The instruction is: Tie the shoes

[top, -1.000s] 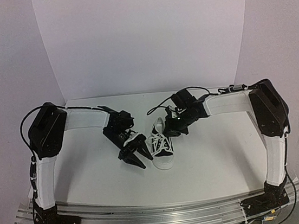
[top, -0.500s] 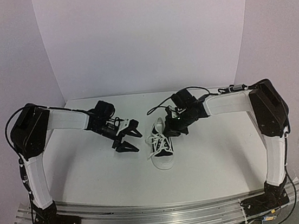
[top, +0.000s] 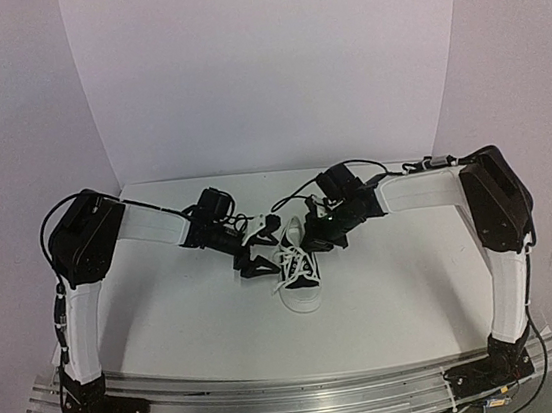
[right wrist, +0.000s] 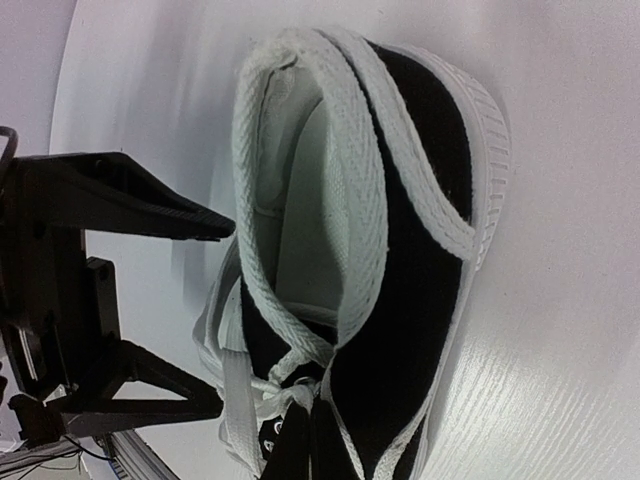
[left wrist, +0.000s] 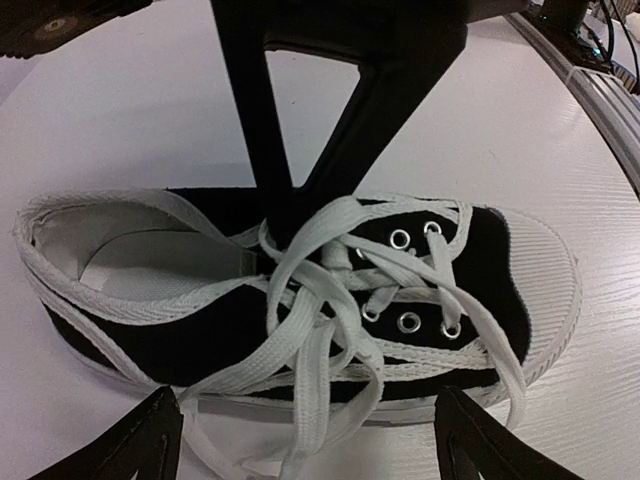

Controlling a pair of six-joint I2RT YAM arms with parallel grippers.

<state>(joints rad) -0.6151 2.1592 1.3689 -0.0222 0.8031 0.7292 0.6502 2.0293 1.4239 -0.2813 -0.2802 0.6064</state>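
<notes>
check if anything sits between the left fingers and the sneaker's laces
Nothing visible does: the open left fingers face the laces directly. The shut right fingers reach the laces from the sneaker's far side, not in between.

Shows one small black shoe (top: 300, 282) in the middle of a white table (top: 169, 320). Points its white toe at the near edge. Has white laces (top: 290, 262) lying loose in a messy heap on top.

Shows the left gripper (top: 267, 249) just left of the shoe, low over the table. Holds its two fingers (top: 259, 266) spread wide apart, tips close to the laces.

Shows the right gripper (top: 318, 238) at the far right side of the shoe, pinched tight together. Too dark there to tell if touching.

Shows the left arm (top: 152, 225) and the right arm (top: 420, 192) bent in from the sides. Also a metal rail (top: 300, 400) along the near edge and a white wall (top: 269, 66) far behind.
</notes>
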